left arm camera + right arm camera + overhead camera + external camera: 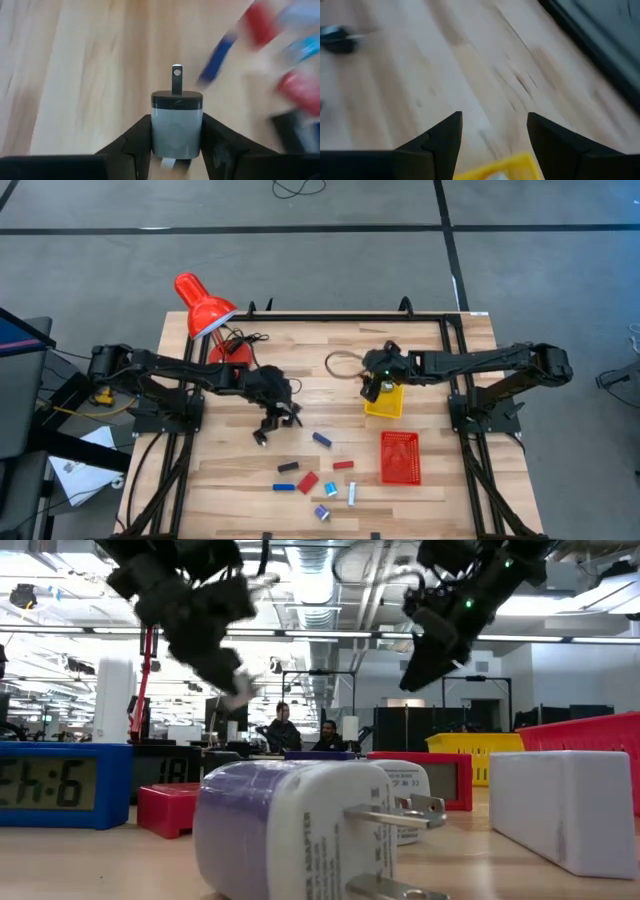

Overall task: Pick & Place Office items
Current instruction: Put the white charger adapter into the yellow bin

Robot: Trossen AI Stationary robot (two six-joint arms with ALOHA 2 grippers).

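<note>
My left gripper [262, 434] hangs over the middle of the table, shut on a small grey-white plug adapter [176, 107] with a black face and a metal prong [176, 79]. Other office items lie flat on the wood nearer the front edge: a blue bar [322, 440], a black piece [287, 467], red blocks [308, 481], a white bit [352, 494] and a purple-white adapter [290, 830]. My right gripper [495, 125] is open and empty above the far-left corner of the yellow tray [386, 404]. My left gripper pinches the adapter's grey body [176, 131] between its two fingers [137, 142], one on each side face. The black face and prong point away from the wrist. The adapter is lifted clear of the table, as the low view shows [240, 690].
A red mesh basket [400, 457] stands in front of the yellow tray. A big red desk lamp [205, 308] sits at the far-left corner, and a cable loop [343, 365] lies beside the right gripper. Bare wood lies left of the scattered pieces.
</note>
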